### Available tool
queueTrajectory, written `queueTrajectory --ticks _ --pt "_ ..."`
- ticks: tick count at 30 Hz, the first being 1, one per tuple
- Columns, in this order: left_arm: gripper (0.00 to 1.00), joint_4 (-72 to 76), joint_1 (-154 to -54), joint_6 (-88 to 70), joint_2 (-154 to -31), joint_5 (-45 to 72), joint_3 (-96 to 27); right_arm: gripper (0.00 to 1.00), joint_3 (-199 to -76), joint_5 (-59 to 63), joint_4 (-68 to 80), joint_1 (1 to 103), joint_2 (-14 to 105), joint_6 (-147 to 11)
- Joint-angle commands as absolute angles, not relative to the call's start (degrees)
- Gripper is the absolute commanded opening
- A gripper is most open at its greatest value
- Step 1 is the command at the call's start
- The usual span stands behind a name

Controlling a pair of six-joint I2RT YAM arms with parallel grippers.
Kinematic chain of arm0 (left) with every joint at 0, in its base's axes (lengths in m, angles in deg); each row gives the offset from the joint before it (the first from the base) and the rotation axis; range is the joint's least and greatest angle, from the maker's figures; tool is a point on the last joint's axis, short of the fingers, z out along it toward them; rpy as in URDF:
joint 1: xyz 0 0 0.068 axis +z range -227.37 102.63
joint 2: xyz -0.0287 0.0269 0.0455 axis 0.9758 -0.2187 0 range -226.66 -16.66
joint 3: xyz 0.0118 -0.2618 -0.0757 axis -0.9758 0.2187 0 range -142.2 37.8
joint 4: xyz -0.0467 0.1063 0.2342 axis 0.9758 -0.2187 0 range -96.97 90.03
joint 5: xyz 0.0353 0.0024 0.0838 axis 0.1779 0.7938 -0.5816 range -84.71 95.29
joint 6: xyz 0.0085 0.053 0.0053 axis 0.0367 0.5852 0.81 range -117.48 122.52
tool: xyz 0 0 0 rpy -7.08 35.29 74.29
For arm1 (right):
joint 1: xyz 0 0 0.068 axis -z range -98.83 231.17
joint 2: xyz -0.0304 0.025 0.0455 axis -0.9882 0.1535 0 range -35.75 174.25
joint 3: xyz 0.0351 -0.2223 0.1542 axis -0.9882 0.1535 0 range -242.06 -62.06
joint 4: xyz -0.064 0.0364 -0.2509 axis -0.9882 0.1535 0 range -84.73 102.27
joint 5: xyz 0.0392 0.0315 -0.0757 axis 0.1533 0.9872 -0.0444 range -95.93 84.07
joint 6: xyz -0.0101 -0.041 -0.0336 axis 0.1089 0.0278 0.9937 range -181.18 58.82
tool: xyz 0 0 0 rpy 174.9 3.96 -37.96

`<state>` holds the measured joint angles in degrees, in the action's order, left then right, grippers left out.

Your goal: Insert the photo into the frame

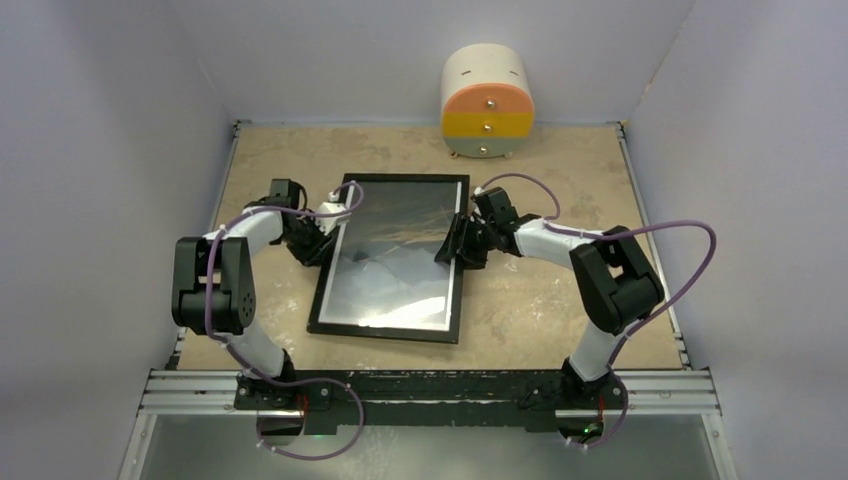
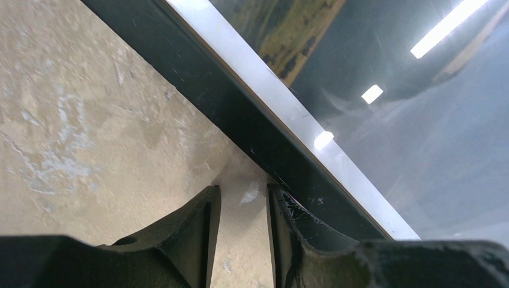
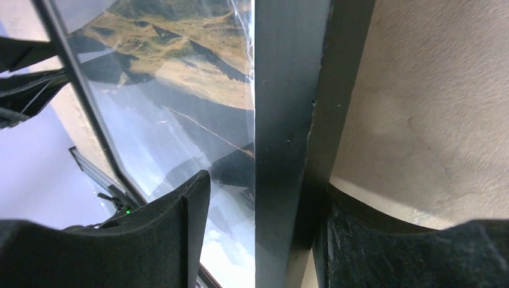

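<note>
The frame (image 1: 385, 330), black and rectangular, lies flat in the middle of the table. The photo (image 1: 400, 250), a dark glossy landscape with a thin white border, sits inside it. My left gripper (image 1: 325, 238) is low at the frame's left edge. In the left wrist view it (image 2: 243, 189) is open with only bare table in the gap, and its right finger (image 2: 288, 210) rests against the outside of the frame (image 2: 240, 114). My right gripper (image 1: 452, 248) straddles the right rail (image 3: 288, 90). It (image 3: 264, 183) is open, with the inner finger (image 3: 186, 210) hovering clear over the photo (image 3: 180, 90).
A round beige cabinet (image 1: 487, 100) with orange and yellow drawers stands at the back of the tan table (image 1: 560, 300). White walls close in the left, right and back sides. A metal rail (image 1: 430, 385) carrying the arm bases runs along the near edge.
</note>
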<state>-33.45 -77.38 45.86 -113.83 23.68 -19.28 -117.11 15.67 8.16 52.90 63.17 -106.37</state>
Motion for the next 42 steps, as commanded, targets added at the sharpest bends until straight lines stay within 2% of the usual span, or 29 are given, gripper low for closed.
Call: queueTrajectory --ticks 1,9,17,29,32,36,37,42 --pt "0.37 -37.15 -77.37 47.36 -111.59 23.21 -14.95 0.63 -121.3 13.83 7.48 52.61 64.15 -104.85" --pt "0.37 -39.7 -77.7 48.99 -109.84 25.99 -13.71 0.71 -119.23 11.45 8.16 52.69 66.31 -104.9" --pt "0.37 -41.09 -82.81 48.67 -108.05 27.74 -11.47 0.78 -119.44 6.48 12.82 52.7 65.88 -102.26" --pt "0.38 -43.49 -84.0 49.37 -105.17 27.14 -11.47 0.99 -120.0 -3.69 21.69 52.69 61.0 -98.45" --pt "0.43 -44.53 -82.78 49.36 -104.91 26.85 -14.31 0.99 -119.54 -5.78 23.12 52.74 59.37 -97.78" --pt "0.55 -45.58 -79.66 47.47 -105.32 27.68 -20.8 0.99 -119.93 -8.54 24.33 53.42 55.96 -97.14" --pt "0.62 -45.38 -79.27 46.35 -105.41 27.85 -22.55 0.99 -120.09 -10.13 24.25 53.6 54.71 -96.87" --pt "0.69 -36.15 -74.43 35.43 -103.76 32.66 -27.04 0.99 -117.04 -22.26 19.98 55.29 44.0 -94.95"
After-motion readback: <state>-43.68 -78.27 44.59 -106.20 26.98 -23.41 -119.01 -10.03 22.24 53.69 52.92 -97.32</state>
